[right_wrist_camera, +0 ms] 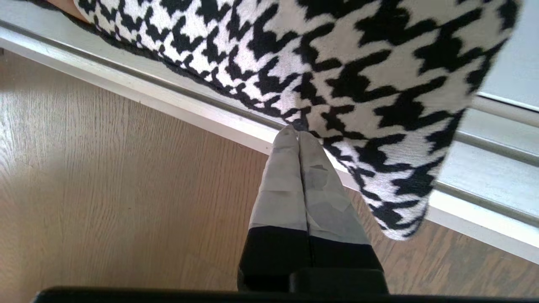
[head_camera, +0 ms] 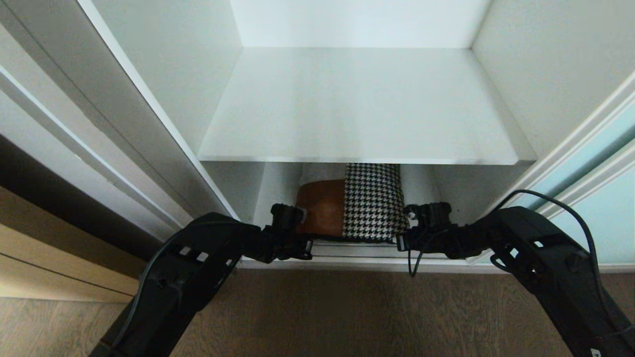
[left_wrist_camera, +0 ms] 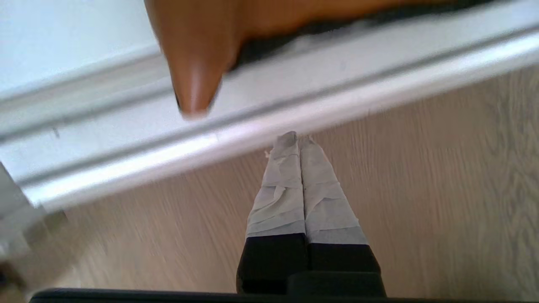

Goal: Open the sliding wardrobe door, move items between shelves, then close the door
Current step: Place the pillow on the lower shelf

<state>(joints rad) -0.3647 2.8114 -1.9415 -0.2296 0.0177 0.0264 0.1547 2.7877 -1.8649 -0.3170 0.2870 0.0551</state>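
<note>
I see a floor of light brown wood planks point(head_camera: 347, 312) running across the front. Above it stands a big white cupboard box, and its smooth white side walls point(head_camera: 173, 74) go up on both sides. The back wall point(head_camera: 357, 22) is white too. A long silver metal rail point(head_camera: 347, 250) lies along the bottom edge, where the floor meets the cupboard. On my left I see a tan door with wood lines point(head_camera: 44, 248), and a dark strip sits just above it. Soft, even light falls on the white walls from the front. Under the upper board it gets darker and more shadowy.
</note>
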